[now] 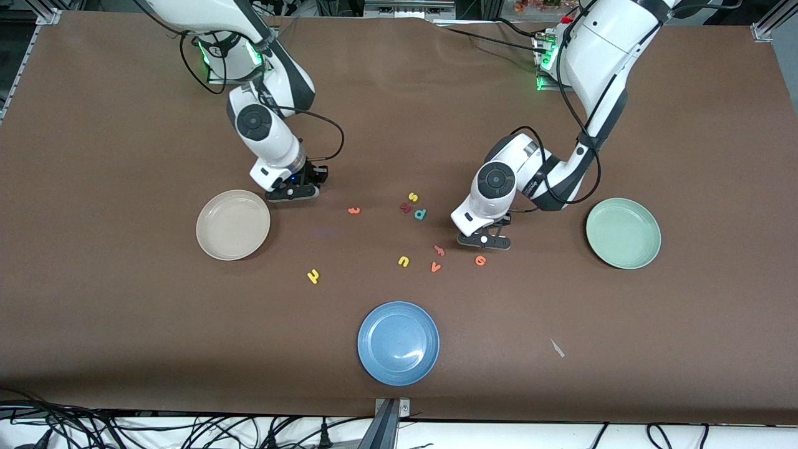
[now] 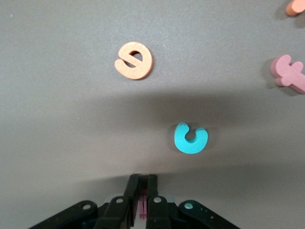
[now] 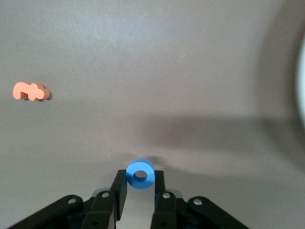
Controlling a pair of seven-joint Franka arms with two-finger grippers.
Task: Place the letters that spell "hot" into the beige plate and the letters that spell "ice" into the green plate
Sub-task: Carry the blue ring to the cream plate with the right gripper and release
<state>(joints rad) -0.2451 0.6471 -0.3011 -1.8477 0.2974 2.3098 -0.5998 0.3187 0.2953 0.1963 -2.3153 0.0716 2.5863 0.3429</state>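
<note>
My right gripper (image 3: 140,178) is shut on the blue "o" (image 3: 140,173) and shows low over the brown table beside the beige plate (image 1: 232,225) as right gripper (image 1: 293,191). The orange "t" (image 1: 354,211) (image 3: 31,91) lies toward the table's middle. My left gripper (image 2: 143,179) (image 1: 485,241) is shut on a thin dark red piece, the "i" (image 2: 142,203). Just ahead of its fingers lie the teal "c" (image 2: 190,139) and the orange "e" (image 2: 135,60) (image 1: 480,260). The yellow "h" (image 1: 313,275) lies nearer the front camera than the beige plate. The green plate (image 1: 623,232) sits at the left arm's end.
A blue plate (image 1: 398,343) sits near the table's front edge. Loose letters lie mid-table: yellow "u" (image 1: 403,261), orange "v" (image 1: 436,267), a pink letter (image 1: 439,250), yellow "s" (image 1: 413,197), teal "p" (image 1: 420,214) and a dark red letter (image 1: 404,207).
</note>
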